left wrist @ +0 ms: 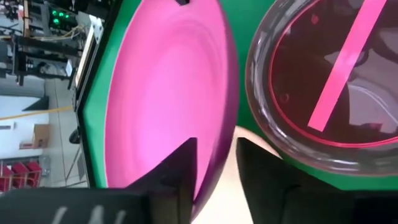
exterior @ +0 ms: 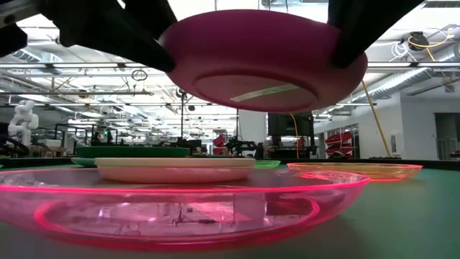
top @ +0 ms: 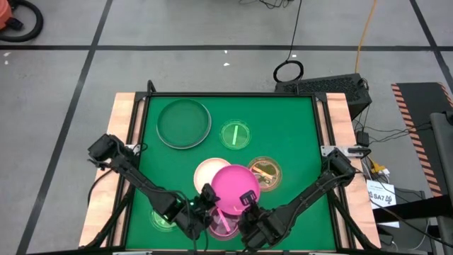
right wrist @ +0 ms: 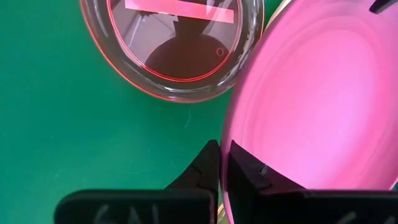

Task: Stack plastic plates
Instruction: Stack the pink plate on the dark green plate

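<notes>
Item carried: hot-pink plate point(top: 232, 187), opaque, lifted clear of the worktop point(top: 297, 127), roughly level in the low view, underside showing.
Right tool point(right wrist: 222, 163): fingers pressed together on the hot-pink plate's rim, at its near-right edge in the high view.
Left tool point(left wrist: 214, 163): fingers straddle the rim on the opposite, near-left edge, one on each face; whether they are already pinching it, I cannot tell.
Key relation: the carried plate hangs between the two tools, partly above the white plate point(top: 205, 170), which lies just up-table and slightly toward the left arm's side.
Below the carry: clear pink plate point(exterior: 180, 205) with a stripe, on the worktop just under the near edge of the carried one.
Other plates: amber plate point(top: 265, 172) beside the white one on the right arm's side; dark-green plate point(top: 184, 122) and small clear green plate point(top: 236, 134) farther up-table, well apart.
Judgement: the set-down target likely lies up-table and leftward; both arms are equally near, and a one-sided release could tip the plate.
</notes>
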{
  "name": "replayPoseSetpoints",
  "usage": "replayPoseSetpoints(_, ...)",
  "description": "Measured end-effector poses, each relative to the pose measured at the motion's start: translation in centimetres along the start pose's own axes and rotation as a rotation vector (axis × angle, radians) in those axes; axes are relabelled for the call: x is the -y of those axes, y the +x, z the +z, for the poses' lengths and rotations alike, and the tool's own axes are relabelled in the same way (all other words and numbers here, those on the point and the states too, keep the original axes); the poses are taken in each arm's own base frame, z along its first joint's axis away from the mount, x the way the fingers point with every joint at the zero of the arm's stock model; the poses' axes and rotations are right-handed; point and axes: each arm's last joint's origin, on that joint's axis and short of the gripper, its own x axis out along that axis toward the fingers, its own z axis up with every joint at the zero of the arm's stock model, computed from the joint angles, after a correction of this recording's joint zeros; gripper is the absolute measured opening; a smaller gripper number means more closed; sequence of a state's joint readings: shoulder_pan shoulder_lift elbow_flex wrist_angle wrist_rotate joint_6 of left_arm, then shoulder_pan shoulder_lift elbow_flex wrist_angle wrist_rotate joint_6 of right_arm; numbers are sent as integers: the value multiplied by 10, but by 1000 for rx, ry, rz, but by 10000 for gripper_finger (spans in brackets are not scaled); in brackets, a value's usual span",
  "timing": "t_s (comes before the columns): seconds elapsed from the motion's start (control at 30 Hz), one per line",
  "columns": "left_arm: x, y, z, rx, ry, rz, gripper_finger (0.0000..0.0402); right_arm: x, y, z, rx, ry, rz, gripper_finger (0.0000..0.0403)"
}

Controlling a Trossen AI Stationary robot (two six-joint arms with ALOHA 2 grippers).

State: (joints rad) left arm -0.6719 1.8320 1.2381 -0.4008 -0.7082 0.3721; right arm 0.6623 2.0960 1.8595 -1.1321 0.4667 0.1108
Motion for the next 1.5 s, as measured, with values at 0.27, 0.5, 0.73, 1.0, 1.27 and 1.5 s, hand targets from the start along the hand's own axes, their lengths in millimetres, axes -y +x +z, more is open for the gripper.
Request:
replayPoseSetpoints(0.27,-1,2,-3,-18,15,-23,52,1,0,0,5,18,-27,27)
replayPoseSetpoints(0.5,-1,3,-3,-18,18,-12,37,3,0,2,35,110,-114,75)
replayPoseSetpoints(0.73,-1,3,-3,-16,16,-15,34,3,-1,8,99,158,-142,167)
replayPoseSetpoints(1.0,-1,3,-5,-32,4,-29,34,2,-8,8,133,132,-236,257)
replayPoseSetpoints(1.27,-2,5,-10,-68,-8,-42,34,-3,-31,4,207,128,-347,269)
replayPoseSetpoints(1.5,-7,10,-25,-192,-84,-61,34,-13,-67,-6,304,132,-409,260)
